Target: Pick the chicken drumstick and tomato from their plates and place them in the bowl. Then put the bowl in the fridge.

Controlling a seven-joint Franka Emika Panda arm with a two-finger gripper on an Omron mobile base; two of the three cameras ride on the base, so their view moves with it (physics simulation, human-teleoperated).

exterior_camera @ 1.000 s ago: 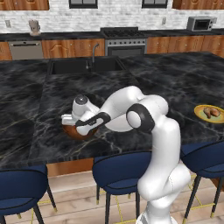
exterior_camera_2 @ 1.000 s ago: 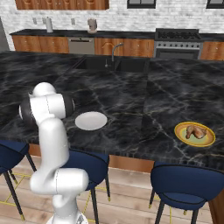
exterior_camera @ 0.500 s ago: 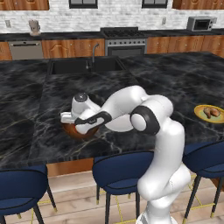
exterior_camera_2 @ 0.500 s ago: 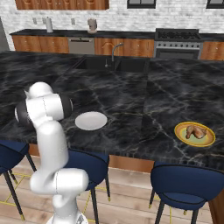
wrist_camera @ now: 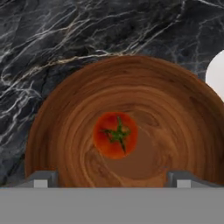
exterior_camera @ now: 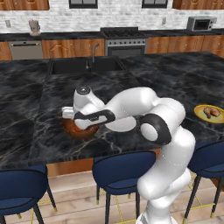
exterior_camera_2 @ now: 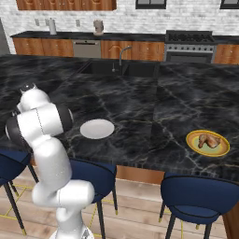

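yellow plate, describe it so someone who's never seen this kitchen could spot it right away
Start at the long black marble island with blue stools along its near edge. On its right end, near that edge, lies the yellow plate, flat with a darker rim, carrying the golden-brown chicken drumstick. The white plate further left is plain and bare.

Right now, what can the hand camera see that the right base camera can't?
The hand view looks straight down into the wooden bowl, where the tomato lies on the bottom between the gripper's wide-open fingertips. The right base view gives the chicken drumstick on its yellow plate. Both catch the white plate and the black marble counter.
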